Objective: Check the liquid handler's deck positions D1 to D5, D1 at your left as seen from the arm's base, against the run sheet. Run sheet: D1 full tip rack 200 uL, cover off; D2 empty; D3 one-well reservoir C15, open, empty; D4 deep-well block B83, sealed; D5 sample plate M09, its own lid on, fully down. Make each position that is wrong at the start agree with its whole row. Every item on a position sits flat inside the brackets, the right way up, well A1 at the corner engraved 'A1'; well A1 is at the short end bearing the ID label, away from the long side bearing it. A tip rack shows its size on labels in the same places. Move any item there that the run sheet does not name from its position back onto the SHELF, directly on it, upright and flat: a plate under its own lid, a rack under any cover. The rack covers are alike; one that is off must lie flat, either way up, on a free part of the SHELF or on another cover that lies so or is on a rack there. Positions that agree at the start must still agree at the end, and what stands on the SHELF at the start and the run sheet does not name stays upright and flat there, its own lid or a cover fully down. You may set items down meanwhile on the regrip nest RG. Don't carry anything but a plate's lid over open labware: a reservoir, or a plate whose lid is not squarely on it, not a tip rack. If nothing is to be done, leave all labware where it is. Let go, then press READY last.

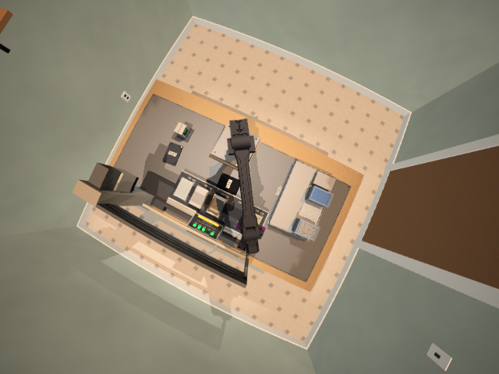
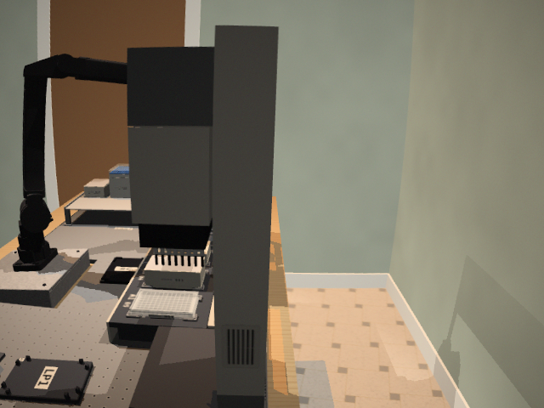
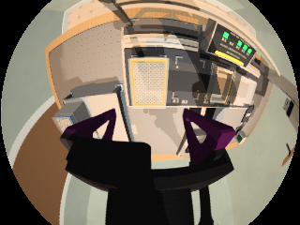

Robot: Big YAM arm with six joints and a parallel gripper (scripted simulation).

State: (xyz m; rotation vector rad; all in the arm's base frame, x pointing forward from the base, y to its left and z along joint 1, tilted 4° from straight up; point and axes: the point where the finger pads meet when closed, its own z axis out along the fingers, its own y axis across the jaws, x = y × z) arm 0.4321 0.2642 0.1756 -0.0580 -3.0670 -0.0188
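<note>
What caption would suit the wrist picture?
Open purple-fingered gripper hanging empty above a yellow-rimmed tray, with a green-lit panel beyond.
</note>
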